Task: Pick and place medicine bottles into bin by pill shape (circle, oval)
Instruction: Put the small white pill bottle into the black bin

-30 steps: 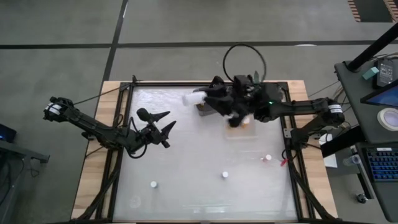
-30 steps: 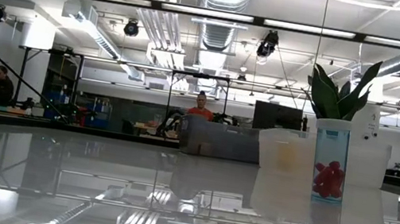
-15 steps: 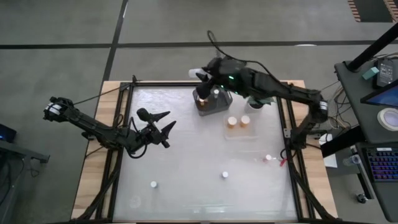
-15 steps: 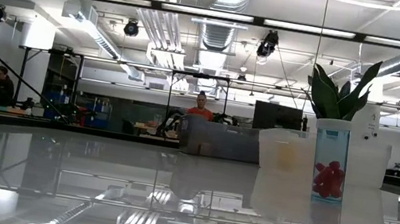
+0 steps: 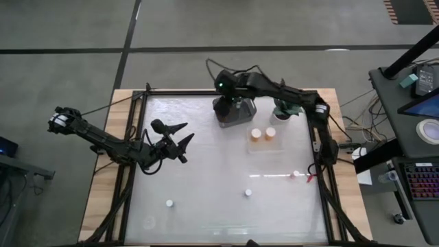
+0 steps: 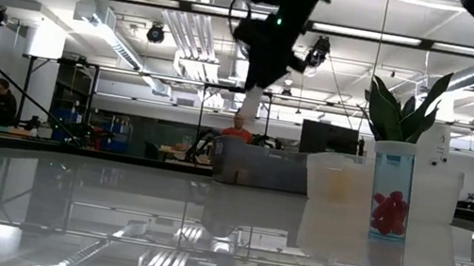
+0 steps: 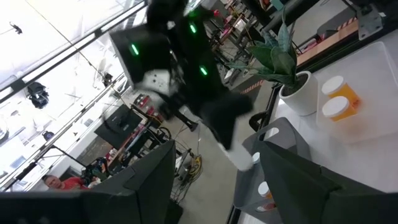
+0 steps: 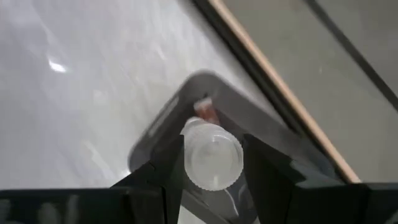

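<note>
My right gripper (image 5: 226, 101) hangs over the grey bin (image 5: 241, 118) at the table's far side, shut on a small white bottle (image 8: 212, 155). The low view shows this bottle (image 6: 249, 106) below the fingers. An orange bottle (image 8: 204, 112) lies in the bin. Two orange white-capped bottles (image 5: 256, 134) (image 5: 270, 132) stand in a clear tray. Three small white bottles (image 5: 169, 203) (image 5: 247, 193) (image 5: 295, 174) stand on the table's near half. My left gripper (image 5: 186, 130) waits open and empty at the table's left. My right gripper pinches the white bottle by its two sides (image 8: 186, 163) between its two fingers (image 8: 268, 177). The fingers come from above, pointing down. The bottle hangs below them, roughly upright and a little tilted, lifted clear above the grey bin.
A green potted plant (image 5: 285, 106) stands at the far right, beside the bin and behind the clear tray (image 5: 263, 145). A small red thing (image 5: 312, 178) lies near the right edge. The table's middle is bare white surface (image 5: 219, 165).
My right gripper has carried the white bottle toward the table's far side, over the grey bin. It has turned to point down and has come down toward the bin. The bottle stays in its fingers.
</note>
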### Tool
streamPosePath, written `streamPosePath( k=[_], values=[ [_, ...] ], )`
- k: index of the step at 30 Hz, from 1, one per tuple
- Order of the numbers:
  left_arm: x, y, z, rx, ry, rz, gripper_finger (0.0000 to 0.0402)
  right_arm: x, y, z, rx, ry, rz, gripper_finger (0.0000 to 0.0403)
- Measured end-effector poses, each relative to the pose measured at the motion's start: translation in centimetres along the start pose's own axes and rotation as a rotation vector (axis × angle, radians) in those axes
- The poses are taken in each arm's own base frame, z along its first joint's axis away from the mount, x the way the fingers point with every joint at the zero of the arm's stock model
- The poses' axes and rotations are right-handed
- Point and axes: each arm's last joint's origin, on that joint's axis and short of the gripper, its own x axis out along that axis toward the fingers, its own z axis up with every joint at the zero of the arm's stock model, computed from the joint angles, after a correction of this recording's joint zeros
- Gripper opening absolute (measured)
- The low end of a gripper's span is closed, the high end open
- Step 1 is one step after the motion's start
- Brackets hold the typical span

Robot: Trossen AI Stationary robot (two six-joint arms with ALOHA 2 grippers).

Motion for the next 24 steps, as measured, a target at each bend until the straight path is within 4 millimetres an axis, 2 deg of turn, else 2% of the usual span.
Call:
streamPosePath(
  k=[5,16,24],
  values=[
    [0.0,-0.1,-0.1,0.003,0.001,-0.001,0.0219,3.0,0.4,-0.8,-0.030,0.077,-0.012,0.0137],
    [-0.1,-0.3,-0.4,0.013,0.005,-0.006,0.0219,4.3,0.4,-2.5,-0.094,0.157,-0.018,0.0137],
    [-0.1,-0.3,-0.4,0.006,0.005,-0.006,0.0219,5.6,-0.8,-5.4,-0.114,0.251,-0.039,0.0137]
  ],
)
